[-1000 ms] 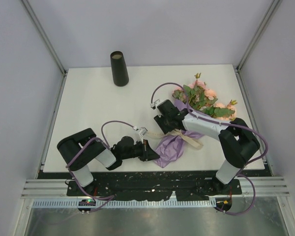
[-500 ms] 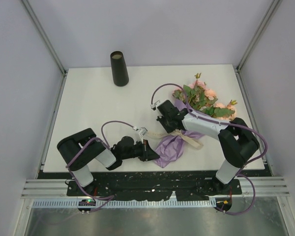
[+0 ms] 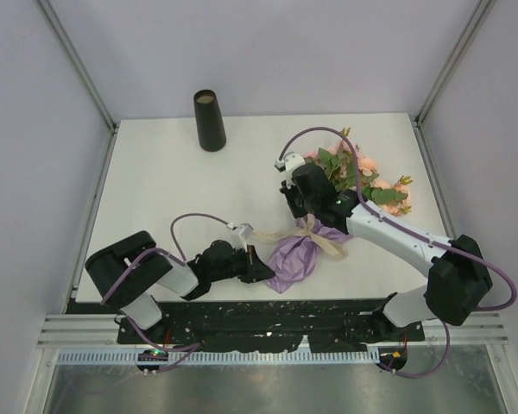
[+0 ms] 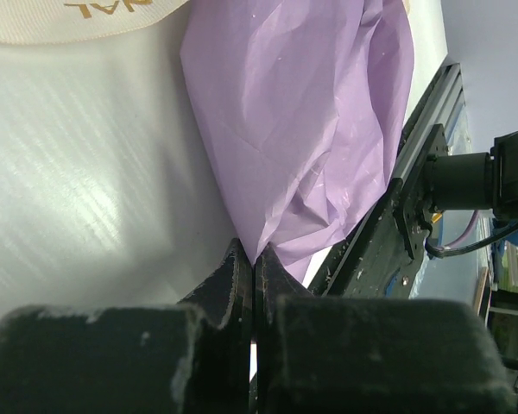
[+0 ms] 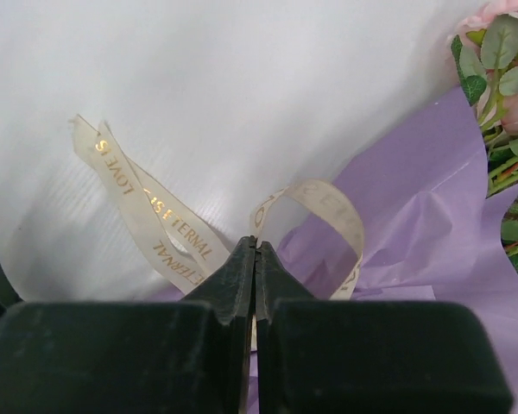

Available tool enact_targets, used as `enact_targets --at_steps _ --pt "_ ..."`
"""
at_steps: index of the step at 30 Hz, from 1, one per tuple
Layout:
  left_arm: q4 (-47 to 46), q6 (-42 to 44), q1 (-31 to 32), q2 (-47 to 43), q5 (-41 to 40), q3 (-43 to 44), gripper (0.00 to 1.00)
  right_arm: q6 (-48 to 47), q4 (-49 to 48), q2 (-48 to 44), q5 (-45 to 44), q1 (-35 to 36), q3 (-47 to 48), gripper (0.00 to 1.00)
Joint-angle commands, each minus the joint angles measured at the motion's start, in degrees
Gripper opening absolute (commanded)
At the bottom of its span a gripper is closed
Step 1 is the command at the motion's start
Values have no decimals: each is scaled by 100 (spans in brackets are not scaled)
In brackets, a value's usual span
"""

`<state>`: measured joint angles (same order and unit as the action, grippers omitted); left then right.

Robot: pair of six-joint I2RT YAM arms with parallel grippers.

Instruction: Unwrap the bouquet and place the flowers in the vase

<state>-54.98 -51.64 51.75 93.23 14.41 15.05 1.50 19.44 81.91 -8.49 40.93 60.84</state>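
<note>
The bouquet lies on the table's right half: peach-pink flowers [image 3: 356, 172] with green leaves point to the far right, and the purple paper [image 3: 295, 259] narrows toward the near edge. A cream ribbon [image 3: 326, 244] crosses the paper's waist. My left gripper [image 3: 265, 274] is shut on the paper's pointed near end [image 4: 261, 246]. My right gripper [image 3: 306, 221] is shut on the ribbon [image 5: 326, 203], whose loop rises from the fingertips while a gold-lettered tail [image 5: 147, 207] trails left. The black vase [image 3: 210, 121] stands upright at the far left-centre, apart from both arms.
A dark rail [image 4: 414, 164] runs along the table's near edge beside the paper. White walls and metal posts [image 3: 78, 69] enclose the table on three sides. The right arm's purple cable [image 3: 328, 138] arches over the flowers.
The right gripper closed on the ribbon and moved toward the flowers, leaving a ribbon strand loose to the left. The right arm stretched out. The left gripper kept its grip on the paper.
</note>
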Motion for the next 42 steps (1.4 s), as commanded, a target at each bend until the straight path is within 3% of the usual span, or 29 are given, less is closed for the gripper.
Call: enact_targets --at_steps 1,16,29,32,35,39,42 --pt "566 206 20 -349 -395 -125 0 385 -783 -438 225 21 -63 5" --pt "1429 383 20 -1088 -852 -371 0 1019 -2550 -1344 -970 -32 121 5" --pt "1481 330 20 -1193 -1046 -520 0 1054 -3104 -1818 -1093 -102 420 5" --pt "1490 321 20 -1246 -1011 -529 0 1194 -2702 -1854 -840 -120 394 5" --pt "1499 303 37 -1404 -984 -547 0 1615 -2016 -1994 -479 -111 -132 5" --pt "1692 251 46 -1755 -967 -521 0 2301 -2075 -2714 -504 -111 -1669 5" --pt "2008 207 72 -2097 -941 -450 13 2452 -1910 -3241 -724 -120 -2373 6"
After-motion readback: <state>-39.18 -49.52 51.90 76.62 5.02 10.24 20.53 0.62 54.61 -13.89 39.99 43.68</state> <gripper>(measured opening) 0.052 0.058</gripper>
